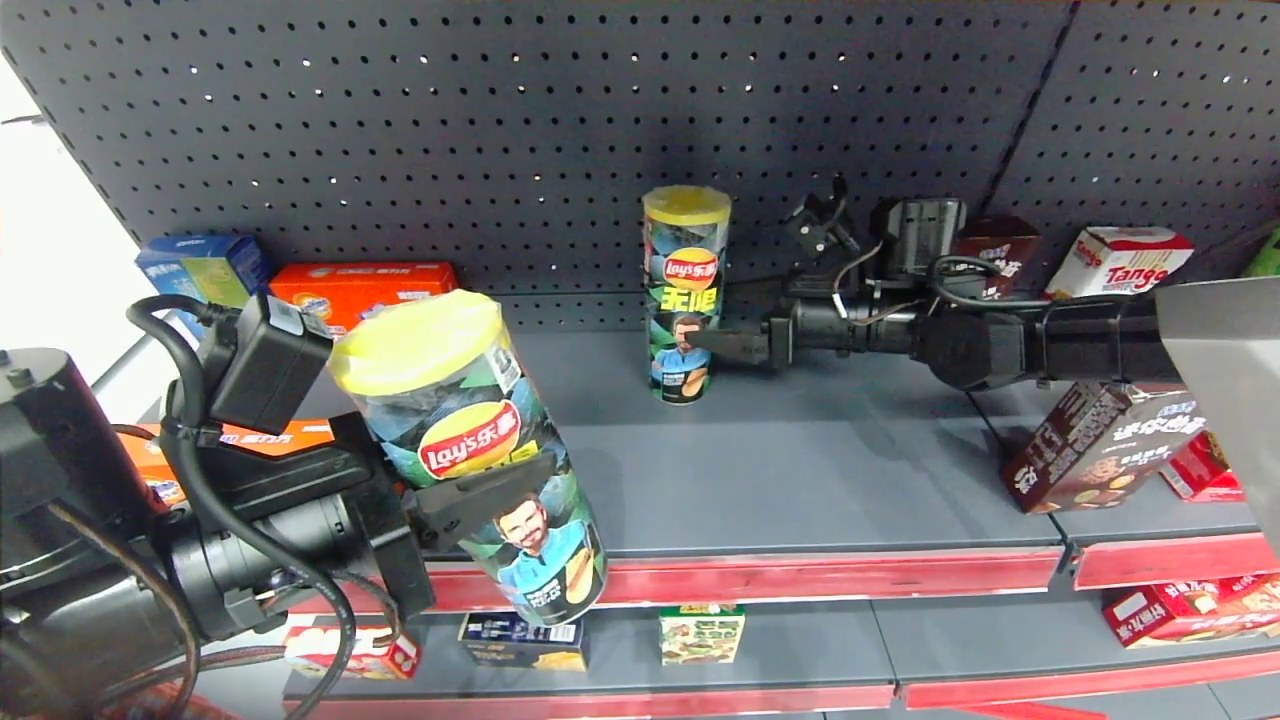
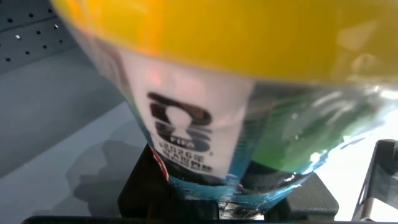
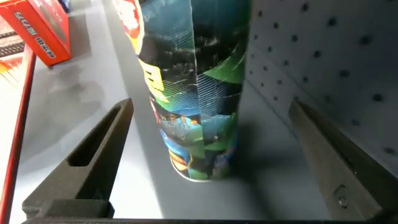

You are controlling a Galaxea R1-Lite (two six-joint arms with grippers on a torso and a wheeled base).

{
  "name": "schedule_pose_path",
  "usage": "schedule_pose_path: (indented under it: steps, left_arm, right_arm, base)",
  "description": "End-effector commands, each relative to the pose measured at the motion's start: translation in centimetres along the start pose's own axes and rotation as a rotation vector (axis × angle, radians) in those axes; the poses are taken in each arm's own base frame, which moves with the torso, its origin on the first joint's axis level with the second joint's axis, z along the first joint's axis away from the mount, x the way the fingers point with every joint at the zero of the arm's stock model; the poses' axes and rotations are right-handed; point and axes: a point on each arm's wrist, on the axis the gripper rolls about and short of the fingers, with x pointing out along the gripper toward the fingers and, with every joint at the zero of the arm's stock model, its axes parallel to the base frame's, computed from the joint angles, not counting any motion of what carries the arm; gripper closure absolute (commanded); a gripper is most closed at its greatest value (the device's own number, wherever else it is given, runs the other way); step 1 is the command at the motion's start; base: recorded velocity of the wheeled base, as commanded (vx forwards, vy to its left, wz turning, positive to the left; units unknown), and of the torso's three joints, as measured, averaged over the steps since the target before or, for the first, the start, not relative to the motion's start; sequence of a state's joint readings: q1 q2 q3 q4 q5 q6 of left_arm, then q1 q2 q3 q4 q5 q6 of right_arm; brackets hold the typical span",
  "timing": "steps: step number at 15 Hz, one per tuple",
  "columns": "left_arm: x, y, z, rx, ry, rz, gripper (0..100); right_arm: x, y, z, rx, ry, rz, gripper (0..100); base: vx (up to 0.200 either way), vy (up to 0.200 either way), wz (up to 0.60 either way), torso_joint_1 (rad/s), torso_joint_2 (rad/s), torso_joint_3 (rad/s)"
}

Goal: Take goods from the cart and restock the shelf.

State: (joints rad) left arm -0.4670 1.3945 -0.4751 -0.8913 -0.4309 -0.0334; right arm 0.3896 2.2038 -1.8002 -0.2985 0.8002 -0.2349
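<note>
Chip can [image 3: 196, 93]: stands upright on the grey shelf [image 3: 74, 106], close to its back edge, by the pegboard wall [image 3: 336, 56].
Right gripper [image 3: 211, 107]: fingers [image 3: 93, 155] wide apart, one on each side of the can, not touching it.
Red box [image 3: 37, 31]: near the shelf's front edge.

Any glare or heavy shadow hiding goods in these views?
Head view: white glare at the far left edge, past the blue box; only soft shadows on the shelf. Left wrist view: glare behind the held can washes out the background there. Right wrist view: white glare on the shelf at the left, a faint shadow beside the standing can.
</note>
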Motion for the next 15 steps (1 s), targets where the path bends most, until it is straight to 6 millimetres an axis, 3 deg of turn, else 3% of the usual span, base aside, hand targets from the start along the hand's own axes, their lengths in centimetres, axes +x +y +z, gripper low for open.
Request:
schedule_pose_path:
  steps: [1,9,12,13,15]
  left_arm:
    - [0.1,0.1,0.2,0.004,-0.009,0.002,100]
    - [0.1,0.6,0.6,0.010,-0.021,0.021,100]
    - [0.1,0.6,0.6,0.010,-0.021,0.021,100]
    - [0.1,0.6,0.6,0.009,-0.019,0.021,100]
    - [0.1,0.6,0.5,0.009,-0.018,0.021,100]
  right_arm:
    - [1.2,0.0,-0.3,0.004,-0.008,0.016,0]
    - [4.5,-0.3,-1.5,0.008,-0.040,0.045,0]
    - [5.4,-0.3,-3.5,0.041,-0.011,0.057,0]
    - [5.4,-0.3,-3.5,0.039,-0.014,0.059,100]
    - [5.5,-0.2,-3.4,0.041,-0.011,0.050,100]
  base:
    - [0.000,0.000,0.00,0.000,0.00,0.000]
    - [0.000,0.000,0.00,0.000,0.00,0.000]
    - [0.000,0.000,0.00,0.000,0.00,0.000]
    - [0.000,0.000,0.00,0.000,0.00,0.000]
    - [0.000,0.000,0.00,0.000,0.00,0.000]
